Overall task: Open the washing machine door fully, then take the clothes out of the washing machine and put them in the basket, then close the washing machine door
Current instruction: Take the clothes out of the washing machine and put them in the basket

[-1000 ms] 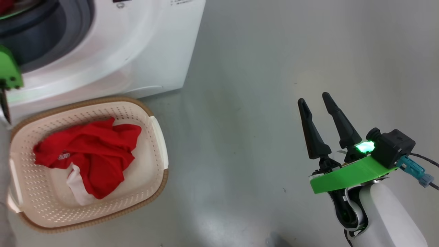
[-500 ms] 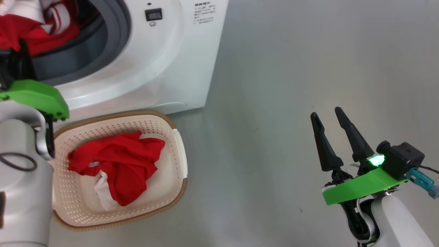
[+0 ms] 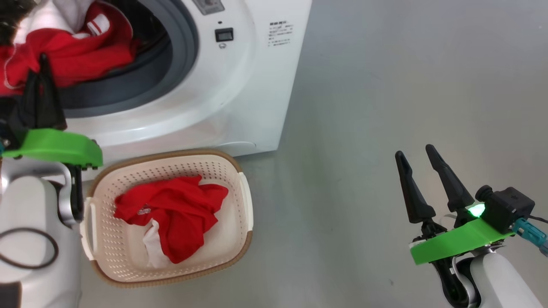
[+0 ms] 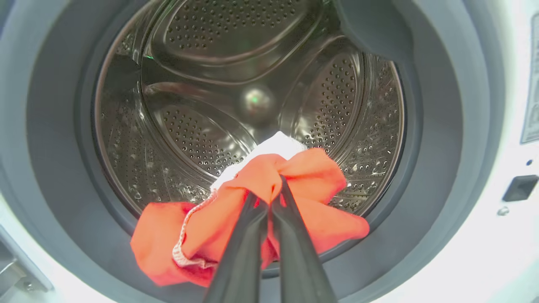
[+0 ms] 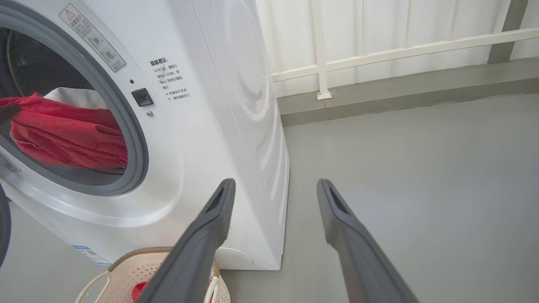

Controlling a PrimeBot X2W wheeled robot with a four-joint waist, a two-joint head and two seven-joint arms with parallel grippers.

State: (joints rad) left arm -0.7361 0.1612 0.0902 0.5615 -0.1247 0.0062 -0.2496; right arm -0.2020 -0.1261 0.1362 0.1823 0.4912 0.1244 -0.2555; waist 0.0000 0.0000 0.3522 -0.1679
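Head view: left claw (image 3: pixel 38 70) at upper left, fingers pressed together on a red garment (image 3: pixel 81 60) that spills from the open mouth of the washing machine (image 3: pixel 248 85). On the floor (image 3: pixel 364 107) just in front of the machine sits the basket (image 3: pixel 171 155), with another red-and-white piece (image 3: pixel 175 214) crumpled in its bottom. Right claw (image 3: pixel 414 150) is well apart at lower right, fingers spread, holding nothing, over the floor. Left wrist view: both fingers pinch a bunched fold near the middle of the garment. The cloth straddles the grey door seal (image 4: pixel 433 126), its white part toward the steel drum (image 4: pixel 210 84). A loose lobe edged with thin white trim (image 4: pixel 185 240) droops at the left over the seal. Right wrist view: the spread fingers point past the machine's corner. The garment shows red in the mouth at left, and the basket rim is at the bottom edge. Handling, as judged: soft, light, limp cloth with no stiffness. It will likely sag and swing under the pinch, and whatever is not gathered will trail. It looks neither fragile nor slippery. A thick gathered fold, as taken now, looks the best hold; the thin trim edge would probably pull through. Loose lobes may drag on the rubber seal, so lift clear of the lip first. Let go low over the basket, beside the piece already there.
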